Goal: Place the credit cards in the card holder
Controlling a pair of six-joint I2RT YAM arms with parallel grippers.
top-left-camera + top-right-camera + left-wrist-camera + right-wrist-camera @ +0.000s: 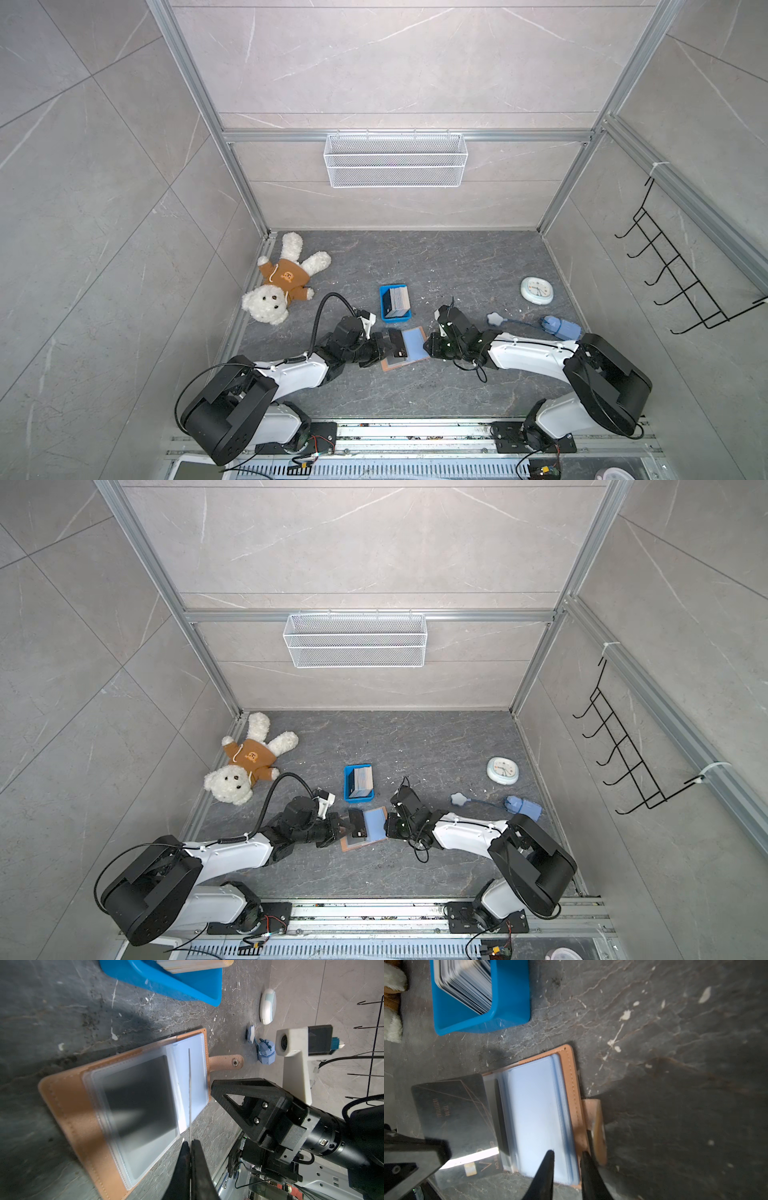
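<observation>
In a top view, the open tan leather card holder [415, 345] lies at six o'clock from the blue plastic tray [395, 320] of stacked credit cards [400, 300]. Left wrist: the left gripper [190, 1144] is clamped on a black VIP card [189, 1084]. Right wrist: the right gripper [566, 1155] has its jaws slightly apart over the clear sleeves [533, 1105]. If the holder skids, the card may miss its pocket.

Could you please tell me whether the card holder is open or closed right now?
Open: the card holder lies spread flat, its clear sleeves facing up and its snap strap unfastened beside it.
</observation>
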